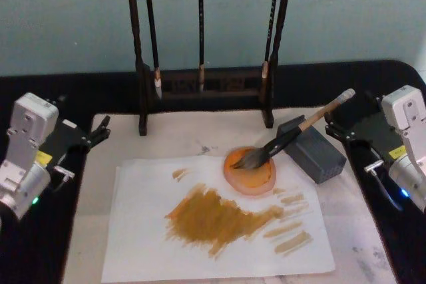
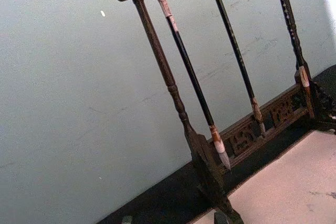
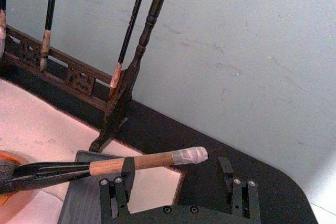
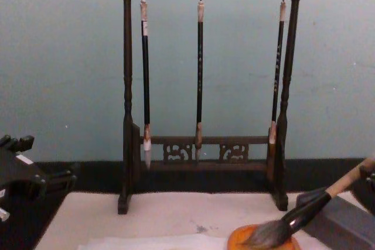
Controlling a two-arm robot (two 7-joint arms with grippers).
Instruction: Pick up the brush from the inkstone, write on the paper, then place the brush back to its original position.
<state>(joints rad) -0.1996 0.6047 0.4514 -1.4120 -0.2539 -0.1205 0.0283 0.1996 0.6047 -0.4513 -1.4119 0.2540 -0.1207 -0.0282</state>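
The brush (image 1: 293, 136) lies at rest on the right side of the table (image 1: 80, 81). Its bushy head sits in an orange dish (image 1: 249, 172) and its tan handle leans up over a grey stone block (image 1: 311, 157). The taped end of the handle points towards the robot's right.

The right gripper (image 3: 176, 169) is held above the table at the right edge of the cream mat (image 1: 359, 231), just behind that taped end. Its jaws are spread wide and grasp nothing. In the right wrist view the handle crosses in front of one finger (image 3: 126, 169), and I cannot tell whether the two touch.

The left gripper (image 1: 101, 131) rests at the far left corner of the mat, well away from the brush. Its jaws look released and they hold nothing.

The paper (image 1: 219, 261) lies flat on the mat in front of the dish, which overlaps its far edge. A broad ochre smear (image 1: 213, 217) covers the middle of the sheet, with several shorter strokes to the right of it.

At the back of the mat stands a dark wooden rack (image 4: 205, 150) with three thin brushes (image 4: 199, 74) hanging from its top bar.
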